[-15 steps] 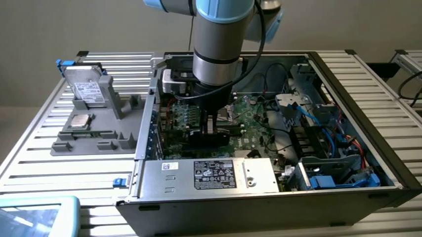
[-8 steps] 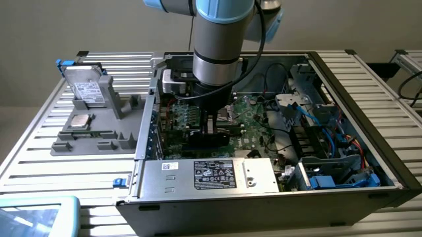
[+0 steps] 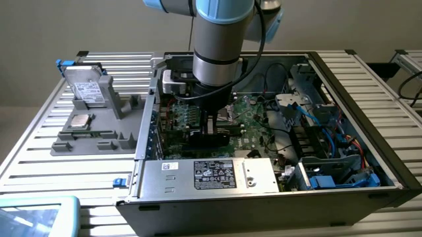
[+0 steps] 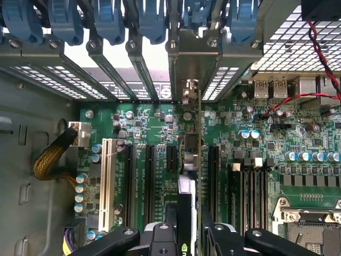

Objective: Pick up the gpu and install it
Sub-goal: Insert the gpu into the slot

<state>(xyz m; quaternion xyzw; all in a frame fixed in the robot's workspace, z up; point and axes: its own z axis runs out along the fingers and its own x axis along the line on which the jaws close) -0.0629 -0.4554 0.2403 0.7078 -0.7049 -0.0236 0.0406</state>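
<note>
Over at the exterior view's left end of the slatted tabletop (image 3: 39,148) sat a grey fixture (image 3: 99,129), with a silver hard drive (image 3: 87,89) propped upright at its far end, a small square chip (image 3: 80,121) lying flat below that, and a long thin memory stick (image 3: 89,134) in a groove near the fixture's front edge. A teal-rimmed screen (image 3: 36,216) poked in at the tabletop's near left corner. Moving right, the open computer case (image 3: 277,205) took up the middle of the tabletop, its power supply (image 3: 211,175) with a black label running along the near wall. The arm (image 3: 218,44) reached straight down into the case, and the gripper (image 4: 187,226) hung low over the green motherboard (image 4: 250,154), just behind the power supply. There it was: the gpu (image 4: 189,160), held on edge, its metal bracket up against the row of rear slot covers (image 4: 122,80) with their blue latches (image 4: 109,21). The jaws were closed on the gpu, one finger on each face of the card. It stood between the black expansion slots (image 4: 139,181), in line with one of them; whether it was fully seated could not be told. A white slot (image 4: 106,181) lay beside those, and a braided yellow cable (image 4: 50,160) curled at the case wall. Farther right in the exterior view, blue cables (image 3: 329,143) and a drive bay (image 3: 339,175) filled the case's right end.
</note>
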